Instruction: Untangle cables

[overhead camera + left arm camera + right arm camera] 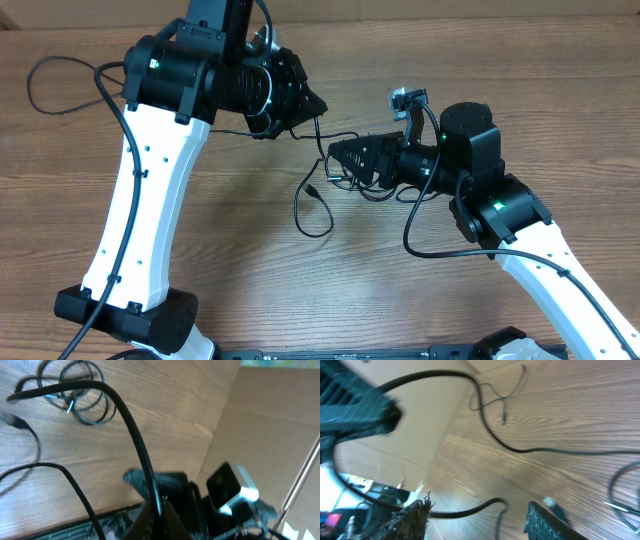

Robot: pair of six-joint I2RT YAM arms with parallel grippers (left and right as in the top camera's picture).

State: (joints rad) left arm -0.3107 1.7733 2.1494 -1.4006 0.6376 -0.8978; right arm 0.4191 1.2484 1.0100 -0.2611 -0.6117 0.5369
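With the left fingers (311,102) pinching one of the cables (134,435) and the right fingers (547,522) spread, a hard pull could cinch them tighter instead of freeing them.

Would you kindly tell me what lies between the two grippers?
Overhead, only a thin black cable over bare table lies between the left gripper and the right gripper.

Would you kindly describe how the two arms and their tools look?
The left arm and right arm have white links, black joints with green lights and black arm cables alongside. The left tool and right tool are black, with textured pads.
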